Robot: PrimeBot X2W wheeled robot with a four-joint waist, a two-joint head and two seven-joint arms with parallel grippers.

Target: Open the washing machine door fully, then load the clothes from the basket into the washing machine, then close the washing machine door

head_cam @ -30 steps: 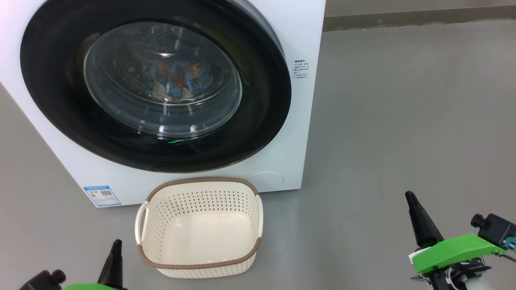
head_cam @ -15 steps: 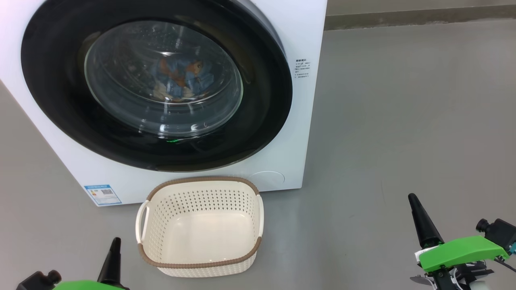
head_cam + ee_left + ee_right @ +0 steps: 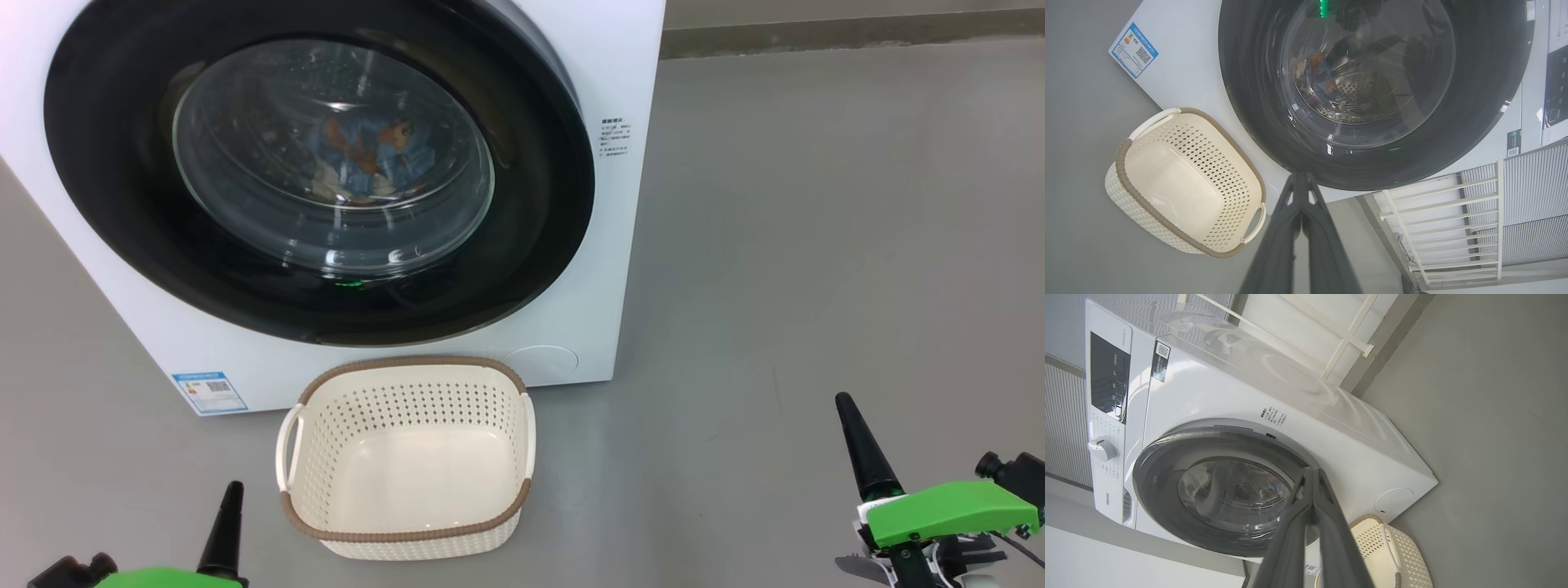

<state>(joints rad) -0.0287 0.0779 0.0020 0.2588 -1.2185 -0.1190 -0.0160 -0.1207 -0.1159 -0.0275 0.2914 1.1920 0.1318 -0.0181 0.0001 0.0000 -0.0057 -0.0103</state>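
The white washing machine (image 3: pixel 608 245) stands with its round black door (image 3: pixel 122 196) closed flat against its front. Behind the glass window lie the blue clothes (image 3: pixel 367 155), also visible in the drum (image 3: pixel 1318 75). The cream basket (image 3: pixel 490 392) sits on the floor just in front of the machine with nothing in it, and it shows again (image 3: pixel 1147 220) in the left wrist view. My left gripper (image 3: pixel 233 498) is at the lower left, shut and holding nothing. My right gripper (image 3: pixel 845 408) is at the lower right, well clear of the machine, shut and bare too.
Grey floor (image 3: pixel 816 245) spreads to the right of the machine. A white rack (image 3: pixel 1453 228) stands beside the machine. The control panel with a knob (image 3: pixel 1102 449) is on the machine's upper front. A blue label (image 3: pixel 208 392) marks its lower left corner.
Both grippers have stayed at about the same height in the head view, and the right one has slid slightly right. The scene has shifted slightly with the camera; door, basket and clothes are as before.
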